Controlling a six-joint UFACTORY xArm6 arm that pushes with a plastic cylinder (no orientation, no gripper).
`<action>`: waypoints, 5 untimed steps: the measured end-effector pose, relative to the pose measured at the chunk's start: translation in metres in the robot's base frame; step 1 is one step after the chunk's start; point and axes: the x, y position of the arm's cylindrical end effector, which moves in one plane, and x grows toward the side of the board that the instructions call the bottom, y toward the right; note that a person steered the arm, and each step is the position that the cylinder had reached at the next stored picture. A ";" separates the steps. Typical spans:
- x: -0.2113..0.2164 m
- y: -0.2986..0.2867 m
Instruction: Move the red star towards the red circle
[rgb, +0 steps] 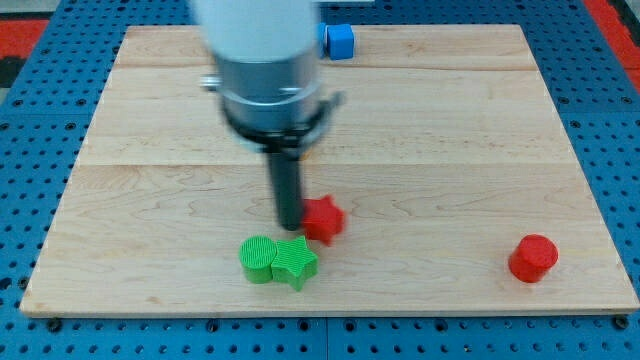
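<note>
Red star (323, 219) near tabletop (460, 120) bottom edge, centre; tip (290, 224) touching its left side; no fingers fitted, rod only; red circle (533, 258) toward bottom-right corner; risk: off-centre push spinning star aside, or toward green star (295, 262).

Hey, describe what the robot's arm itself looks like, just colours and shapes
A wide pale grey-white cylinder comes in from the view's top, blurred. Below it sits a darker metallic grey collar with a black ring. A straight dark rod ends in my tip. No cables or markings show.
</note>
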 end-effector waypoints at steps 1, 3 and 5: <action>0.000 0.077; -0.014 0.118; 0.000 0.138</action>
